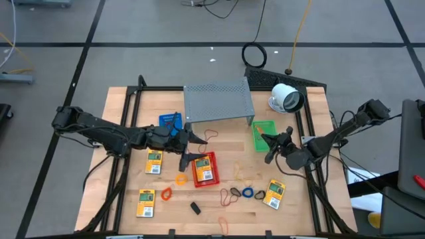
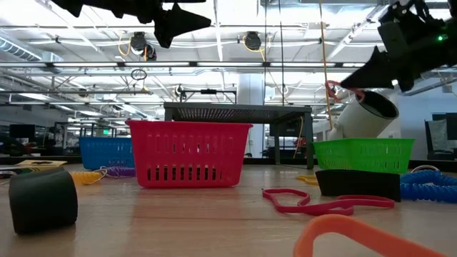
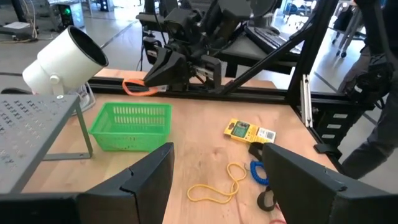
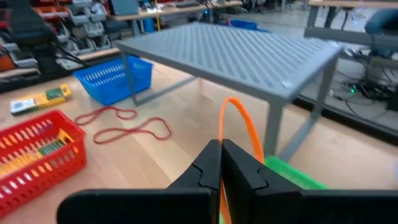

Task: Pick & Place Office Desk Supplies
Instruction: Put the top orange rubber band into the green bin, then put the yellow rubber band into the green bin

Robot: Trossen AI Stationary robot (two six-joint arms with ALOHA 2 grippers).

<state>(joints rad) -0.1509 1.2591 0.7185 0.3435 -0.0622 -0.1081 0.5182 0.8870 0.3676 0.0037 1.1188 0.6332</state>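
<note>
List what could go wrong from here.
1. The right gripper pinches only a thin orange band above the green basket; the springy loop could slip out or flick past the rim on release.
2. The grey shelf stands right beside that basket, so a swing of the arm might clip it.
3. The left gripper hangs open over the red basket; descending, it could nudge the basket.

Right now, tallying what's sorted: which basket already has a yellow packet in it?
The red basket, near the table's middle; the blue basket and green basket show no packets.
</note>
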